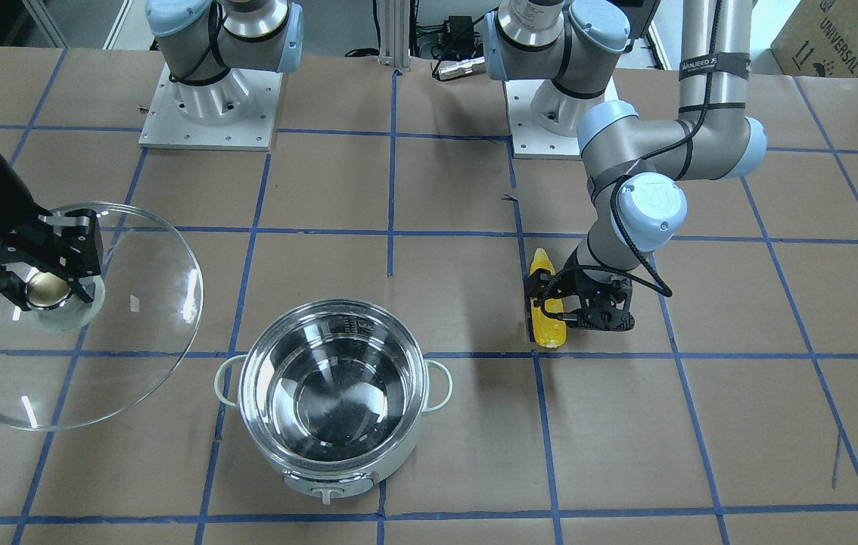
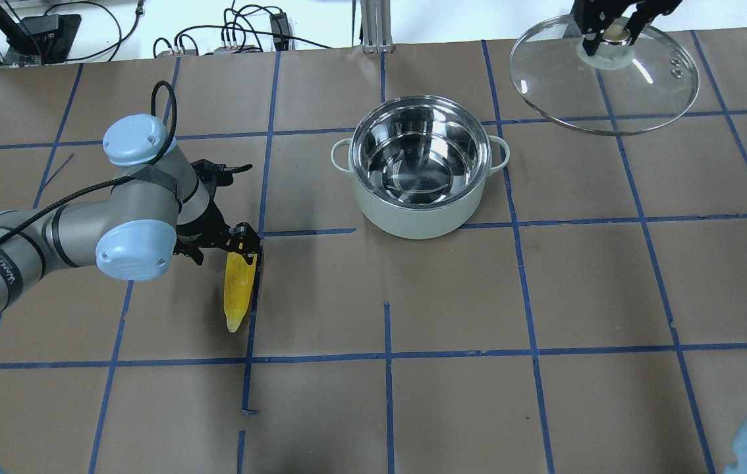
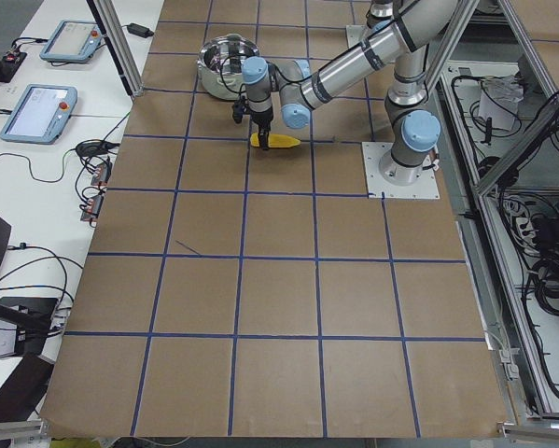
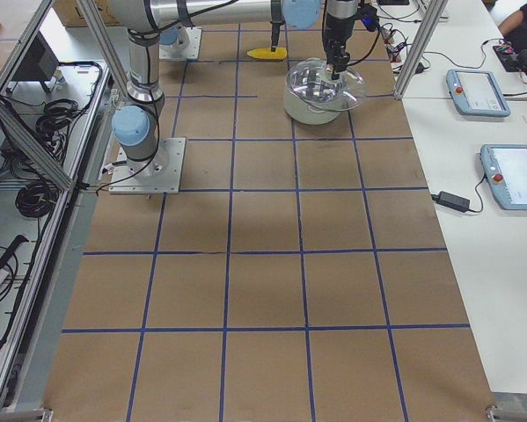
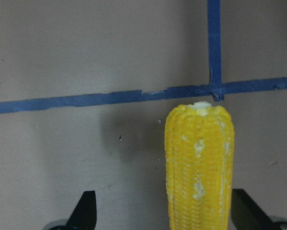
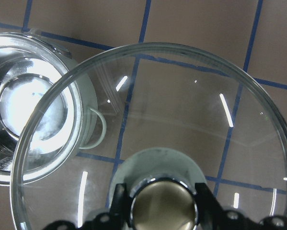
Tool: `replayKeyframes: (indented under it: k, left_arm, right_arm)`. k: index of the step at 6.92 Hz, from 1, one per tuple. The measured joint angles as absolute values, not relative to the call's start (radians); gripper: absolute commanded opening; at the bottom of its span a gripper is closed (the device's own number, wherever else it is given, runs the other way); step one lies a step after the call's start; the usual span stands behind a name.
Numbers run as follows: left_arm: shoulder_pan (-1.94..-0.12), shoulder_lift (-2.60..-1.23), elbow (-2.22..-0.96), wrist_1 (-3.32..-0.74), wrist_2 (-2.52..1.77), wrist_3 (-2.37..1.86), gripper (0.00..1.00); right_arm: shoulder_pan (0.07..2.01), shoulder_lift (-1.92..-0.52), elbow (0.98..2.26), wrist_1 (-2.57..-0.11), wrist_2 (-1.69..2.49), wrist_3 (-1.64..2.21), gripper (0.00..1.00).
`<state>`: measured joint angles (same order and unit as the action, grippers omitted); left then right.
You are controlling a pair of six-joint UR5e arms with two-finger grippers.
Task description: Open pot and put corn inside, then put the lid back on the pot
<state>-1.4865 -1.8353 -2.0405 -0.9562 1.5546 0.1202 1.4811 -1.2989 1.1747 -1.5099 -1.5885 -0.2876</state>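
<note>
The pot (image 2: 413,220) stands open and empty on the table; it also shows in the front view (image 1: 334,481). The corn (image 2: 240,289) lies flat on the paper to the pot's left in the overhead view, also seen in the front view (image 1: 541,265). My left gripper (image 2: 242,245) is open and low over the corn's thick end. In the left wrist view the corn (image 5: 200,163) lies between the spread fingers (image 5: 86,211), nearer the right one. My right gripper (image 2: 610,39) is shut on the knob of the lid (image 2: 643,85) and holds it in the air beside the pot.
The table is covered in brown paper with a blue tape grid. The two arm bases (image 1: 209,106) stand at the robot's edge. In the right wrist view the pot (image 6: 33,105) sits to the left under the lid's rim (image 6: 181,110).
</note>
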Motion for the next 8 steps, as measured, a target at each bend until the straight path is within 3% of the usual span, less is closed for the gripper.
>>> replayKeyframes:
  k: [1, 2, 3, 4, 8]
  left_arm:
    - [-1.496, -1.852, -2.045, -0.940, 1.547, 0.108, 0.81]
    - [-1.503, -1.879, -2.047, -0.911, 1.543, 0.101, 0.46]
    - [-1.508, -1.902, -2.046, -0.887, 1.545, 0.100, 0.17]
    - [-1.510, -1.908, -2.042, -0.876, 1.548, 0.102, 0.13]
    - [-1.515, -1.839, -2.010, -0.895, 1.531, -0.006, 0.13]
  right_arm:
    - [1.477, -1.313, 1.181, -1.496, -1.587, -0.287, 0.31]
    - [1.477, -1.326, 1.189, -1.486, -1.585, -0.286, 0.30]
    - [1.478, -1.330, 1.198, -1.482, -1.582, -0.284, 0.30]
    - [1.478, -1.332, 1.218, -1.489, -1.580, -0.283, 0.30]
    - [1.477, -1.431, 1.347, -1.518, -1.550, -0.282, 0.30]
